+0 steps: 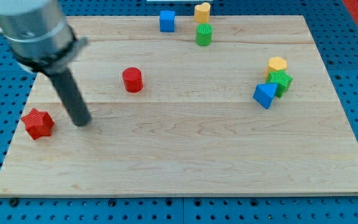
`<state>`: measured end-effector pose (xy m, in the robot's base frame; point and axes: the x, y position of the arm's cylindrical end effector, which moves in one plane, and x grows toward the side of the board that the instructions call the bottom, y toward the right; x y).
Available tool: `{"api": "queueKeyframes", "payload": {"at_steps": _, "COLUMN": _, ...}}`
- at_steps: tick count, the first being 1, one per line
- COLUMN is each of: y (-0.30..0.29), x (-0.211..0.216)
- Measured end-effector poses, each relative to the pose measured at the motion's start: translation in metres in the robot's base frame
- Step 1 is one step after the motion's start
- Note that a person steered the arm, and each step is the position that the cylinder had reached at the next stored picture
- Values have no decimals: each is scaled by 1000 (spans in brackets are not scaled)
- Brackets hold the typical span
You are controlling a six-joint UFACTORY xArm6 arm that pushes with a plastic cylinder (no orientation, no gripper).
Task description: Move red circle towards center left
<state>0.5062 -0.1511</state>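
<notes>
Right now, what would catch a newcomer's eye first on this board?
The big grey arm at the view's top left, its dark rod ending at my tip, between the red star and the red circle. Next, the yellow, green and blue blocks clustered at the right.

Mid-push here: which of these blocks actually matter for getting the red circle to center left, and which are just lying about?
Part of the job:
- red circle, upper left of the board's middle
- my tip, below and left of it, not touching

Lying about:
- red star, left edge
- blue cube, yellow block, green cylinder, top
- yellow block, green star, blue block, clustered right
</notes>
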Motion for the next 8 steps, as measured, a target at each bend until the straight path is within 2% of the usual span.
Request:
{"api": "queueKeyframes", "payload": {"at_steps": 1, "y": -53, "x": 38}}
{"api": "queueKeyframes", "payload": {"at_steps": 2, "y": -101, "x": 12}}
{"api": "queueKeyframes", "payload": {"at_steps": 3, "y": -94, "x": -16}}
{"api": "queueKeyframes", "payload": {"at_steps": 4, "y": -7, "x": 5}}
{"api": "queueKeyframes", "payload": {"at_steps": 5, "y": 117, "x": -17}}
{"api": "queueKeyframes", "payload": {"at_steps": 6, "y": 124, "x": -64}}
{"api": "queueKeyframes", "payload": {"at_steps": 8, "y": 100, "x": -112}}
